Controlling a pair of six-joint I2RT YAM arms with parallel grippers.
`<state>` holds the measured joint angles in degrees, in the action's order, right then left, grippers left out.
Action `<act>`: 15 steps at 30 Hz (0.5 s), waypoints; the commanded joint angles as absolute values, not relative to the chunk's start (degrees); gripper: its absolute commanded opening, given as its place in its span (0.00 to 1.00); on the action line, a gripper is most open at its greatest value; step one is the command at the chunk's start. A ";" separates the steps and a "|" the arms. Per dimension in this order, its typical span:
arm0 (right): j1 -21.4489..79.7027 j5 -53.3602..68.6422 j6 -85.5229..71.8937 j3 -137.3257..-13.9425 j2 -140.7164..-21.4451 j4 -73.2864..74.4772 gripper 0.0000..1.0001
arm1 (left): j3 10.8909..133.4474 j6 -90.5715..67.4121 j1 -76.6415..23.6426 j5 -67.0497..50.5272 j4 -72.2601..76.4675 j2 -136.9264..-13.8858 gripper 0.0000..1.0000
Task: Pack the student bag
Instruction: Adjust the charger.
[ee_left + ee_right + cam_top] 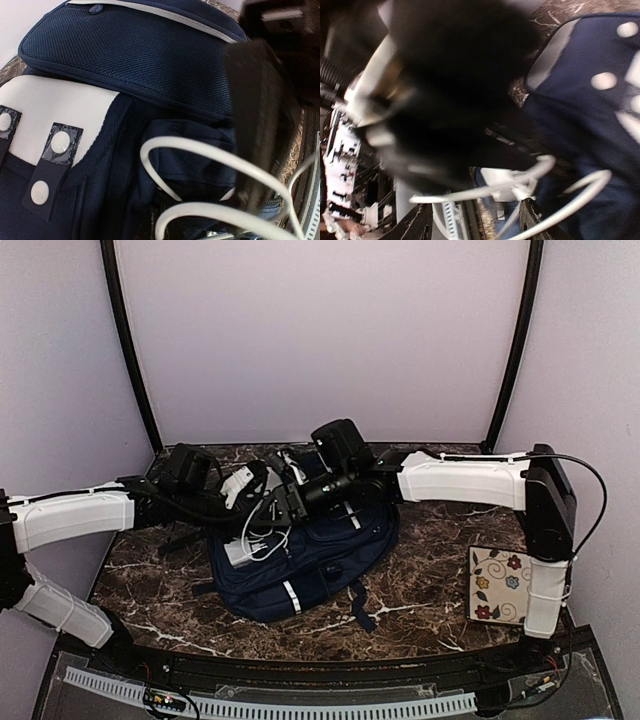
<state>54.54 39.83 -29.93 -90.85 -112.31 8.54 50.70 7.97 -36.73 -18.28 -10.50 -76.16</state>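
Observation:
The navy student bag (pixel 318 562) lies flat in the middle of the table, with its pale grey patch (pixel 55 107) and snap straps close in the left wrist view. A white charger (pixel 243 552) lies at the bag's left edge, and its white cable (pixel 262 525) loops up toward both grippers. My left gripper (pixel 258 487) hovers over the bag's upper left; its fingers are hidden. My right gripper (pixel 475 220) is open just above the cable (pixel 570 200) and the charger (pixel 502 181). It meets the left gripper over the bag in the top view (pixel 288 498).
A floral-patterned notebook (pixel 497 585) lies at the right of the marble table (pixel 420 590), beside the right arm's base. A dark strap (pixel 360 608) trails from the bag toward the front edge. Black frame posts stand at the back corners.

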 commanded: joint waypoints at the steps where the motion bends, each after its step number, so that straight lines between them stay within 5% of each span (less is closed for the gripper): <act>1: 55.48 42.06 -31.23 -90.54 -112.18 5.50 0.57 | 52.52 8.71 -38.07 -19.98 -11.92 -77.58 0.00; 11: 52.77 32.09 -34.31 -85.66 -109.39 5.37 0.03 | 54.23 7.19 -38.45 -23.65 -9.71 -77.31 0.00; 15: 51.72 30.91 -33.79 -85.67 -108.46 5.76 0.00 | 55.28 6.37 -38.48 -23.78 -9.86 -76.00 0.05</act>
